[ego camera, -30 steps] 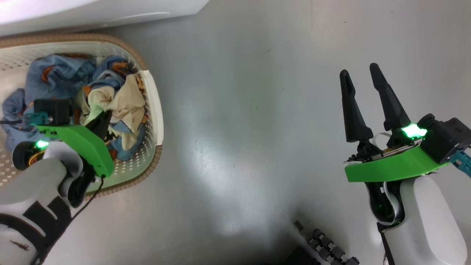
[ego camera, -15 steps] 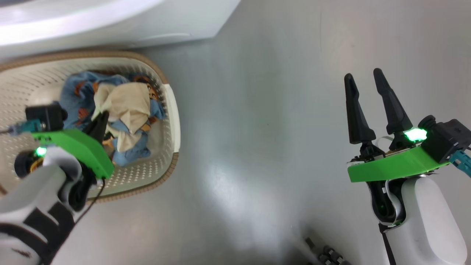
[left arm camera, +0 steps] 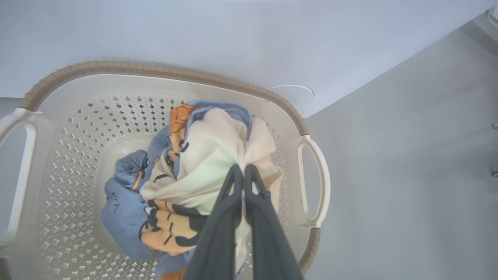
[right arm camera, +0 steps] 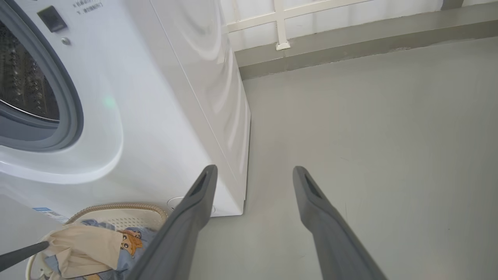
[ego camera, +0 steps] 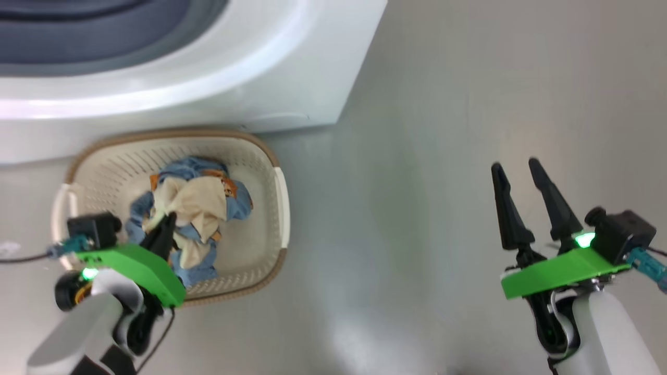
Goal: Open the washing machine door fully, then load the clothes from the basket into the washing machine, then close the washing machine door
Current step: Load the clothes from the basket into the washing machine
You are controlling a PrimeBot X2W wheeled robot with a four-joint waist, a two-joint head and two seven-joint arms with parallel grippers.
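Bunched tighter than a second ago, the clothes (ego camera: pixel 190 219) sit mid-basket (left arm camera: pixel 155 70). The fully closed left gripper (left arm camera: pixel 243 171) pinches the cream garment (left arm camera: pixel 210 155); the blue garment (left arm camera: pixel 120 210) may merely cling. The bundle's long axis appears to trail back toward the basket floor. The washing machine (ego camera: pixel 260 78) drum mouth (right arm camera: pixel 27 85) lies up beyond the far rim, nearer this arm. The right gripper (ego camera: pixel 514 165) is spread wide, empty.

Cream perforated basket (ego camera: pixel 260 156) brown-rimmed, blue and cream clothes (ego camera: pixel 195 208), white washing machine (ego camera: pixel 260 78)
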